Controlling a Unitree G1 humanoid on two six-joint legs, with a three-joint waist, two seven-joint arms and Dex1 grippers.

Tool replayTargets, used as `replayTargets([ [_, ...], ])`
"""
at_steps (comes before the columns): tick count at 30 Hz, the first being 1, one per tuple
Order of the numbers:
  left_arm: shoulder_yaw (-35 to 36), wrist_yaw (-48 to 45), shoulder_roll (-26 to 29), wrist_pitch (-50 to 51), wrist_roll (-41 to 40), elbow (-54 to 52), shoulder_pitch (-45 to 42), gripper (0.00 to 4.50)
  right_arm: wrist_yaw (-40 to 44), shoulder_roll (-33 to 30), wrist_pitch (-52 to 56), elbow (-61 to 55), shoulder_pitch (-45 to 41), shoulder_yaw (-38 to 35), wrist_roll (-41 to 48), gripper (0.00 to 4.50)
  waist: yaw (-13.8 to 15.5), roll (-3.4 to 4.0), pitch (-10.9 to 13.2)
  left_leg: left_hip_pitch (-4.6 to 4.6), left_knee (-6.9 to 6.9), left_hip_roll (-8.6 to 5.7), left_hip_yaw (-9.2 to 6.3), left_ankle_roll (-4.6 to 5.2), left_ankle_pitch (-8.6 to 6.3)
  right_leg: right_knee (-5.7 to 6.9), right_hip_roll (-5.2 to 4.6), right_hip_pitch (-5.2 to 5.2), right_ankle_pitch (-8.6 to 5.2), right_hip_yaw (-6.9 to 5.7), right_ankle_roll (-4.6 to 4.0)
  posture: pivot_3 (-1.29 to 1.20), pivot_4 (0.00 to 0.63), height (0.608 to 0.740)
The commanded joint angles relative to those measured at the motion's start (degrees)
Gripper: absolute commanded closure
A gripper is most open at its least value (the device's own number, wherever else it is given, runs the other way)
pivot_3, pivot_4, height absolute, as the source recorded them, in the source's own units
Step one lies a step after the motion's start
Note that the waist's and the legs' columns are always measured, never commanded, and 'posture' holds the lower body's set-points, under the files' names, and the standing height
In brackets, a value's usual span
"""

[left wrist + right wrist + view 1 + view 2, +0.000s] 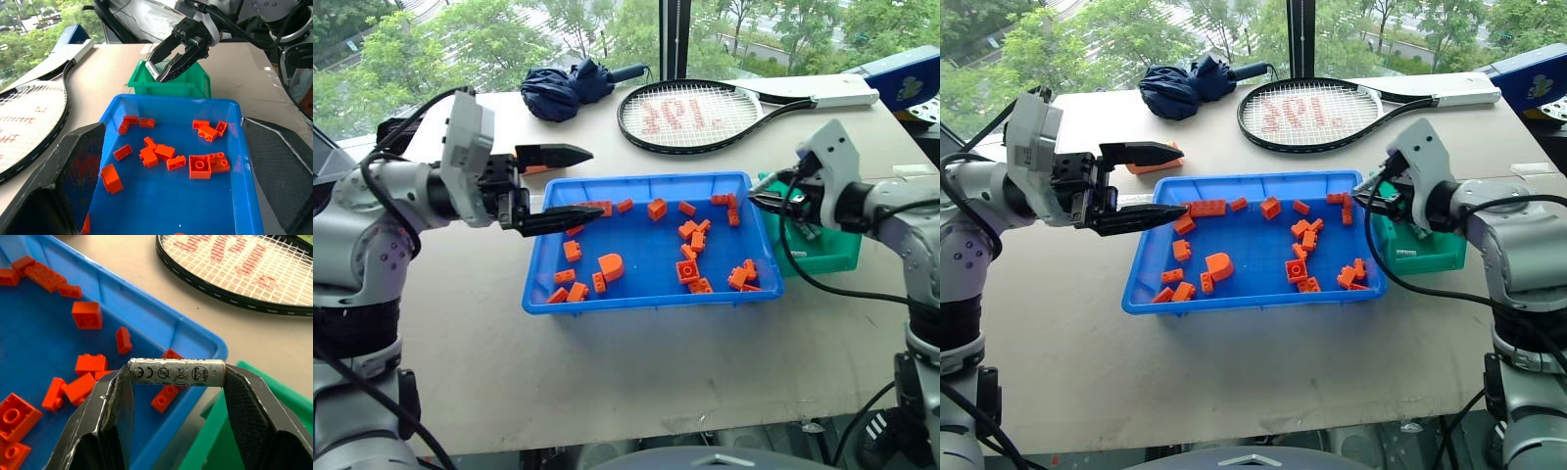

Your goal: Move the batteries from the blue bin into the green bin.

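The right tool [173, 377] is clamped on a battery [176, 372], gripping the silver cylinder end to end so that its long axis runs straight across from one finger to the other. The tool hangs at the seam where the blue bin [646, 297] meets the green bin [822, 257]: the green bin lies just beyond and below the tool, the blue bin's corner just behind it. The drop appears to turn on that short carry over the green rim, after which spreading the fingers should let the battery fall lengthwise into the box. The left tool [553, 186], its fingers apart and holding nothing, hovers level at the blue bin's far end, well away from the green bin, so the right arm is plainly nearer. Only orange bricks [688, 270] show in the blue bin.
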Motion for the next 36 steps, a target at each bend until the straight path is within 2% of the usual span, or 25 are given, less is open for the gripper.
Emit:
replayTargets([
  [1, -0.3, -1.2, -0.3, -0.5, -0.5, 0.4, -2.3, 0.0, -1.8, -3.2, -0.5, -2.1, 4.2, -4.9, 0.4, 2.44, 0.2, 0.0, 0.0, 0.01, 0.0, 0.01, 0.01, 0.0, 0.0, 0.0, 0.01, 0.0, 0.0, 0.01, 0.0, 0.0, 0.15, 0.74],
  [13, -1.1, -2.0, -0.5, -0.6, 0.2, 1.5, -3.7, 0.0, -4.7, -8.2, -2.5, 0.4, 9.0, -9.4, 1.9, 2.44, 0.4, -0.01, 0.0, 0.0, 0.04, 0.0, 0.04, 0.01, 0.0, -0.02, 0.0, 0.02, 0.0, 0.02, 0.0, 0.0, 0.15, 0.74],
  [15, -1.1, -1.9, -0.5, -0.5, 0.2, 1.5, -3.8, 0.0, -4.8, -8.6, -2.7, 0.5, 9.2, -9.6, 2.5, 1.39, 0.4, -0.01, 0.0, 0.0, 0.04, 0.0, 0.04, 0.01, 0.0, -0.01, 0.0, 0.02, 0.0, 0.03, 0.0, 0.0, 0.15, 0.74],
  [16, -1.1, -1.9, -0.5, -0.4, 0.2, 1.4, -3.8, 0.0, -4.8, -8.8, -2.9, 0.6, 9.3, -9.7, 2.6, 1.09, 0.4, -0.01, 0.0, 0.0, 0.04, 0.0, 0.04, 0.01, 0.0, -0.01, 0.0, 0.02, 0.0, 0.03, 0.0, 0.0, 0.15, 0.74],
  [18, -1.0, -1.9, -0.4, -0.4, 0.2, 1.5, -3.9, 0.0, -5.0, -9.1, -3.3, 0.9, 9.5, -9.7, 3.0, 0.08, 0.4, -0.01, 0.0, 0.0, 0.04, 0.0, 0.04, 0.01, 0.0, -0.01, 0.0, 0.02, 0.0, 0.03, 0.0, 0.0, 0.15, 0.74],
  [26, 1.0, -0.8, 0.1, -1.2, 1.4, 1.6, 0.3, 0.0, -4.5, -8.5, -6.4, -0.5, 13.5, -14.0, 5.9, 0.08, 0.5, -0.01, 0.0, 0.0, 0.04, 0.0, 0.04, 0.01, 0.0, -0.02, 0.0, 0.03, 0.0, 0.03, 0.0, 0.0, 0.15, 0.74],
  [30, 6.5, -0.6, 1.8, -2.4, 2.2, 0.4, 10.7, 0.0, 0.3, -5.9, -12.8, -4.7, 24.1, -22.9, 10.7, 0.08, 0.4, -0.01, 0.0, 0.03, -0.06, 0.05, 0.04, 0.01, 0.0, -0.06, 0.02, 0.02, 0.0, 0.04, 0.0, 0.0, 0.15, 0.74],
  [36, 15.0, 3.0, -1.0, -7.5, 4.3, -2.8, 26.2, 0.0, 7.9, -0.7, -27.3, -5.7, 42.6, -33.5, 14.4, 0.08, 1.1, 0.0, 0.0, 0.1, 0.02, 0.07, 0.05, 0.03, -0.02, -0.07, 0.02, 0.17, 0.01, 0.05, 0.01, 0.0, 0.15, 0.74],
])
